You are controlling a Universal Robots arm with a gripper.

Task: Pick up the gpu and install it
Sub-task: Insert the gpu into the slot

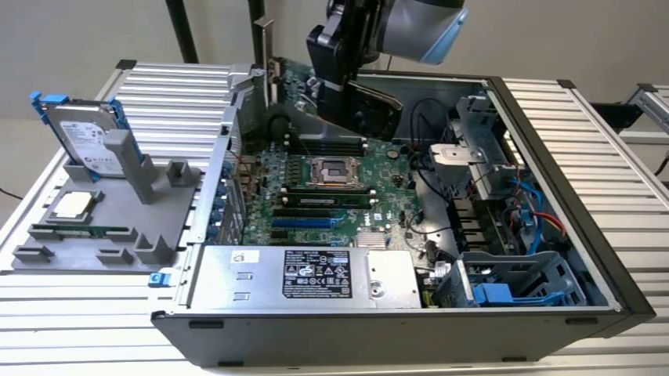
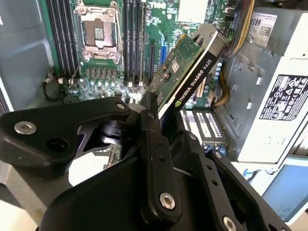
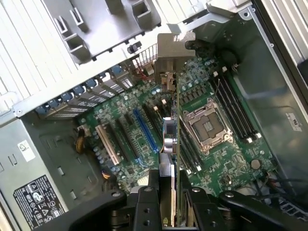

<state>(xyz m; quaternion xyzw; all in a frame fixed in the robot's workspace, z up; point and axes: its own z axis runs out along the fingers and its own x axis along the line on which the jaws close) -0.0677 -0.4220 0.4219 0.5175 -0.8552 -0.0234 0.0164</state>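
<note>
**GPU clamped, over the motherboard**

Gripper [image 3: 169,185] is closed on the gpu [image 2: 185,72], fingers pinching both faces. Card hangs tilted above the motherboard [image 1: 313,200] inside the open case [image 1: 585,235], near the CPU socket [image 1: 332,168]. Its silver bracket [image 3: 168,55] is toward the case's rear wall. Looks unseated, though contact is hard to confirm.

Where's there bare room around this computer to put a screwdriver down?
Bare slatted table on the exterior view's right of the case, and the strip in front of the gray fixture. Crowded inside the case: the claw holds the gpu over the motherboard.
</note>
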